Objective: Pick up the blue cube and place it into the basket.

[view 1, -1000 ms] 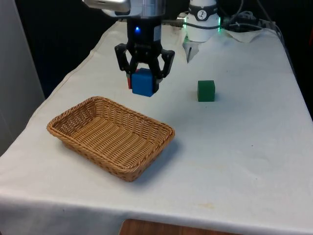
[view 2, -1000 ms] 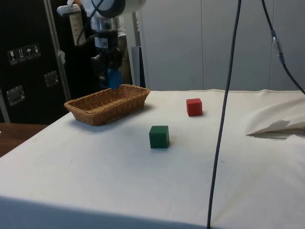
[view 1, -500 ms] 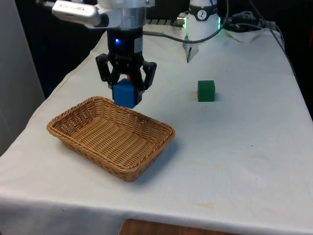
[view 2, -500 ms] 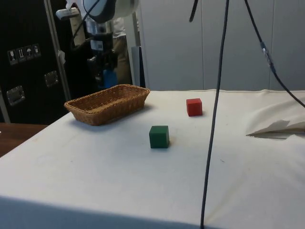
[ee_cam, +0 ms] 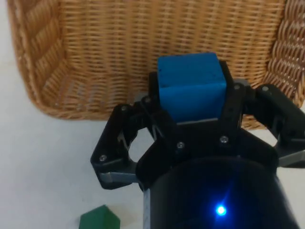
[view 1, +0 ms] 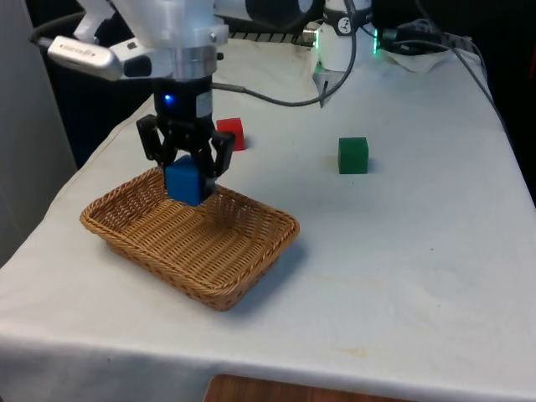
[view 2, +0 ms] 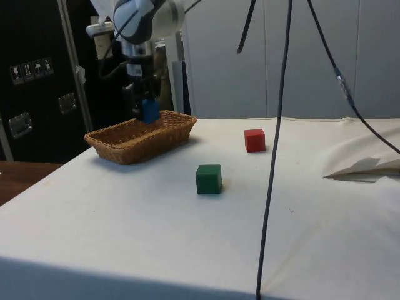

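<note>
My gripper (view 1: 185, 174) is shut on the blue cube (view 1: 185, 182) and holds it just above the far end of the wicker basket (view 1: 126, 236). From the side, the blue cube (view 2: 150, 110) hangs over the basket (view 2: 162, 134), near its rim. In the wrist view the blue cube (ee_cam: 191, 87) sits between the black fingers (ee_cam: 155, 117), with the woven floor of the basket (ee_cam: 119, 43) below it.
A red cube (view 1: 230, 134) stands on the cloth behind the basket, and a green cube (view 1: 353, 156) lies toward the front view's right. In the side view the red cube (view 2: 254, 140) and green cube (view 2: 208, 179) sit apart from the basket. Cables (view 2: 278, 125) hang in front.
The gripper has carried the blue cube toward the front view's left and lower, from beside the basket's far edge to above its inside. The red cube has come into sight behind it.
</note>
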You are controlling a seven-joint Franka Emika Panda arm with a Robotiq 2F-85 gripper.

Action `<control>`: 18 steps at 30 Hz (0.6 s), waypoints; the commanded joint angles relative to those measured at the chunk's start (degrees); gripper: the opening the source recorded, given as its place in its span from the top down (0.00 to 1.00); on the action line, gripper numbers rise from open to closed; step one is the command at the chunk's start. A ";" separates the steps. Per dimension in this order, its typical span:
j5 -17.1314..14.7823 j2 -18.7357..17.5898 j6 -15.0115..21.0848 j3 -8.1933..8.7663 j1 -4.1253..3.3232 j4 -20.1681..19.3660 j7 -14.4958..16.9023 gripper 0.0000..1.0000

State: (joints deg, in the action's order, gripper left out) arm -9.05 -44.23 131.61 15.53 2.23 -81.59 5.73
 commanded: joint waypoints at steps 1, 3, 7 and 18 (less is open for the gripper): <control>-0.40 -0.63 -0.17 -0.23 0.52 0.74 0.34 0.95; -0.69 -1.49 -0.11 0.06 0.74 1.43 0.46 0.95; -1.15 -2.81 -0.11 0.52 0.92 2.64 0.46 0.95; -2.98 -9.57 -0.29 2.12 1.43 9.57 -0.17 0.95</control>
State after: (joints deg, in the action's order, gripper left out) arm -11.86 -53.34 131.67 17.93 3.27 -72.59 5.61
